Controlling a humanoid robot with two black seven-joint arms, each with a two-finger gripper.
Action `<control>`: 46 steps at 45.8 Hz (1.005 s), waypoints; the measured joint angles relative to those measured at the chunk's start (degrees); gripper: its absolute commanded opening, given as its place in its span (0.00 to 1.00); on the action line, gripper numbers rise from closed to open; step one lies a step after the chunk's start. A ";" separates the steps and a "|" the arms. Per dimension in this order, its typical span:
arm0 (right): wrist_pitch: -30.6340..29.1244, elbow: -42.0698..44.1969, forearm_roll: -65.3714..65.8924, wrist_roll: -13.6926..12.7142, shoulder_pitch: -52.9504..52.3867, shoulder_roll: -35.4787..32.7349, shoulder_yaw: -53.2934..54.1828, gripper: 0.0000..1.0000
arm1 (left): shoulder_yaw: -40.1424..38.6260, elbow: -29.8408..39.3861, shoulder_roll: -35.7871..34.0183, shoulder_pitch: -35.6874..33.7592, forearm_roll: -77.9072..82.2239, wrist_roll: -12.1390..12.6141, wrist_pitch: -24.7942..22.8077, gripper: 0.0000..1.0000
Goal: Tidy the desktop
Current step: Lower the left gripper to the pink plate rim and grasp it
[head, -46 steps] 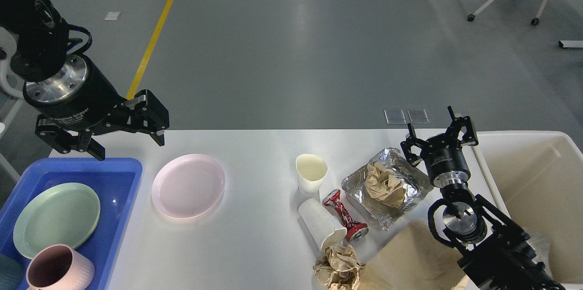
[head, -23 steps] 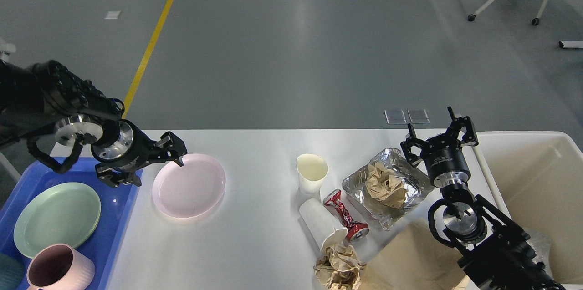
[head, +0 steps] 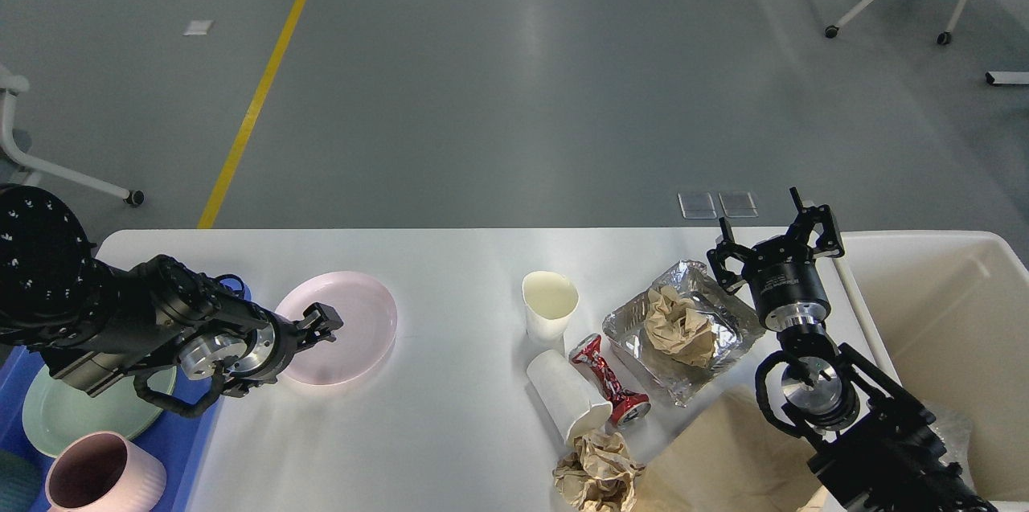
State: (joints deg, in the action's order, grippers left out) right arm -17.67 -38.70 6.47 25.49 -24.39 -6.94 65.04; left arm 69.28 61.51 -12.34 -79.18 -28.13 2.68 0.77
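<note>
The white desktop [head: 450, 423] holds a pink plate [head: 350, 327], an upright paper cup [head: 549, 303], a paper cup on its side [head: 567, 398], a crushed red can [head: 608, 381], a foil tray [head: 631, 329] with crumpled brown paper [head: 679, 327] in it, another paper ball [head: 595, 476] and a brown paper bag [head: 723, 456]. My left gripper [head: 320, 329] is low at the pink plate's left rim, with one finger over the rim. Its other finger does not show. My right gripper [head: 773, 243] is open and empty, just beyond the foil tray's right corner.
A blue tray [head: 197, 436] at the left edge holds a green plate [head: 56, 415] and a pink mug [head: 96, 480]. A cream plastic bin [head: 949, 319] stands at the table's right end. Office chair legs stand on the floor behind.
My left arm has dropped from high above the blue tray down to the table, and its gripper has reached the pink plate's left rim. The right arm has not moved.
</note>
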 measured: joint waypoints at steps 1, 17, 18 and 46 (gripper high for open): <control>0.00 0.00 0.00 0.00 0.00 0.00 0.00 1.00 | -0.26 -0.13 -0.03 0.61 -0.14 0.17 0.93 0.95; 0.00 0.00 -0.02 0.00 0.01 0.00 0.00 1.00 | -1.05 -1.68 -0.06 4.47 -1.05 0.59 5.67 0.95; 0.00 0.00 -0.02 0.00 0.01 0.00 0.00 1.00 | -1.06 -1.77 -0.06 4.48 -1.05 0.59 5.75 0.95; 0.00 -0.07 -0.03 0.00 -0.04 0.00 0.00 1.00 | -4.82 -8.30 -1.28 8.41 -1.75 0.64 -1.29 0.54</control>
State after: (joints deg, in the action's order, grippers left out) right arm -17.67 -38.77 6.44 25.49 -24.43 -6.94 65.04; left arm 64.46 53.21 -13.62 -70.77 -29.88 3.32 -0.52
